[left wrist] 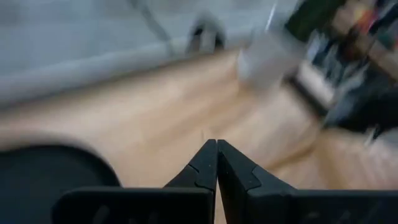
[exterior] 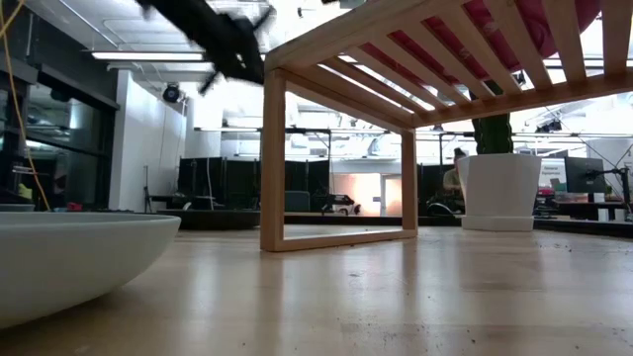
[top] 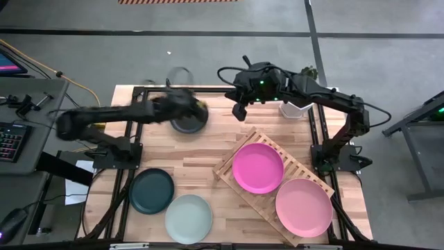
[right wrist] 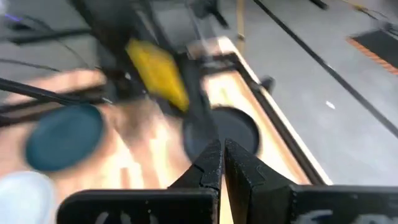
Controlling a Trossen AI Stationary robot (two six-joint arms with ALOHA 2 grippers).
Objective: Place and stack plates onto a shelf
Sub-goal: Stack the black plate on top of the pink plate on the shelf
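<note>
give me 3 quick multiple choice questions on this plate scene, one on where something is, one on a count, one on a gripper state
1. Where is the magenta plate?
A. on the slatted shelf
B. on the bare tabletop beside the teal plate
C. held in the right gripper

2. How many plates lie on the shelf?
A. none
B. two
C. four

3. How do the left gripper fingers stand?
A. wide open
B. clamped on a pink plate
C. shut together, holding nothing

Answers:
1. A: the high view shows it on the slats, next to the light pink plate.
2. B: only the magenta and light pink plates rest there; the dark teal plate, pale mint plate and black plate are on the tabletop.
3. C: the left wrist view shows the fingertips touching with nothing between them.
</note>
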